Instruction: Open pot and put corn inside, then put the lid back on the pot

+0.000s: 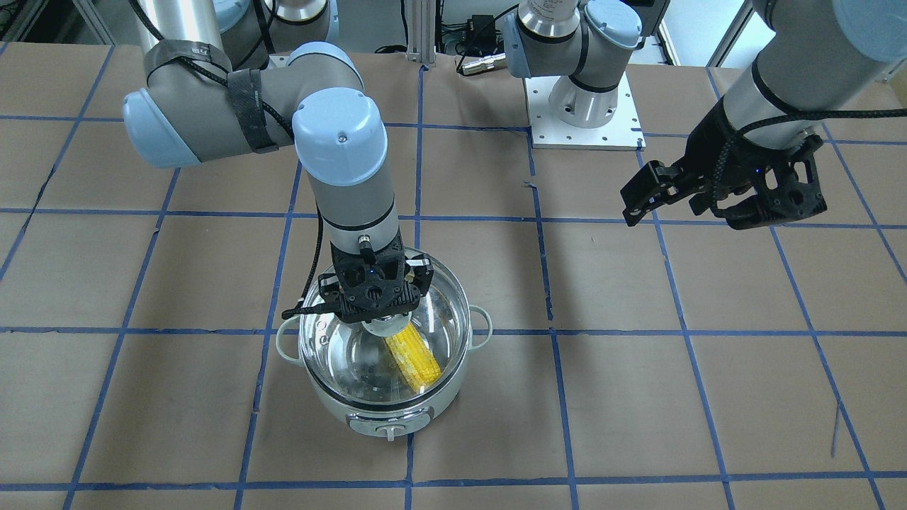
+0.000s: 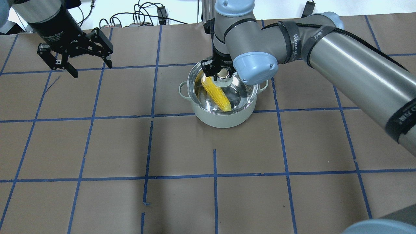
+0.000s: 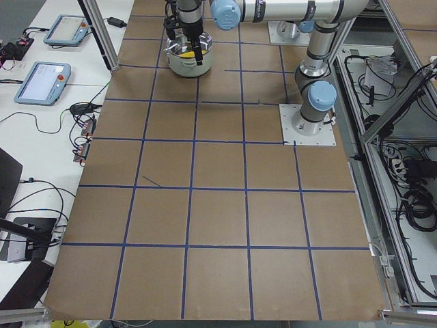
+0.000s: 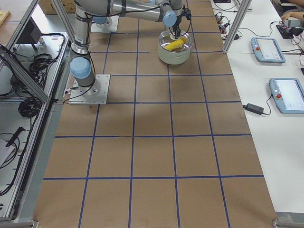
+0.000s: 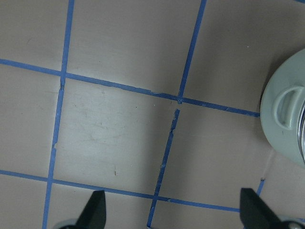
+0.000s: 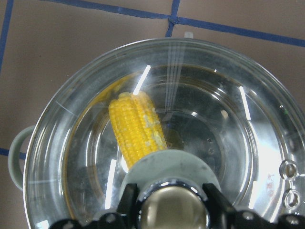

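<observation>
Yellow, one corn [image 1: 414,361], one pot [image 1: 382,416], one lid [image 1: 445,297], left claw [image 2: 92,70], right claw [image 1: 382,322]

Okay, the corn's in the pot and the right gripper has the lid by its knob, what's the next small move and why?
Probably ease the lid straight down until it settles on the rim of the pot. The right gripper grips its knob, the corn lies beneath the glass, and I can't tell whether it's fully seated.
</observation>
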Robot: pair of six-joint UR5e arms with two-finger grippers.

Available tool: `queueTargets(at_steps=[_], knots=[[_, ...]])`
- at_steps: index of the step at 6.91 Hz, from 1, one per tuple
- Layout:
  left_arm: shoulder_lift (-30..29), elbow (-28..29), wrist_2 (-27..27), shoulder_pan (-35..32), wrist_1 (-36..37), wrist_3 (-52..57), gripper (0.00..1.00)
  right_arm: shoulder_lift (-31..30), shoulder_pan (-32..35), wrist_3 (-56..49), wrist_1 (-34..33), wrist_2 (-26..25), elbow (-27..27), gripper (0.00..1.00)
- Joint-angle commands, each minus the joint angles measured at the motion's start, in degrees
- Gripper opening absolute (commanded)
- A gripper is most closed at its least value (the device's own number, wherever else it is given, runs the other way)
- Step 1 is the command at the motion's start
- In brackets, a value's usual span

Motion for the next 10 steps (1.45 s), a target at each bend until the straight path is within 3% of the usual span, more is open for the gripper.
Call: queueTargets(at_steps=[1,10], knots=[[0.41,0.32,0.17,0.00,-0.24,0.13,1.00,0.64,-0.03,0.12,0.30,-0.17,-1.39,0.22],[-0.64,-0.55,0.00,0.00,-0.15,0.13,1.00,0.90,-0.29,-0.67,0.56,-0.17,-0.78,0.22]])
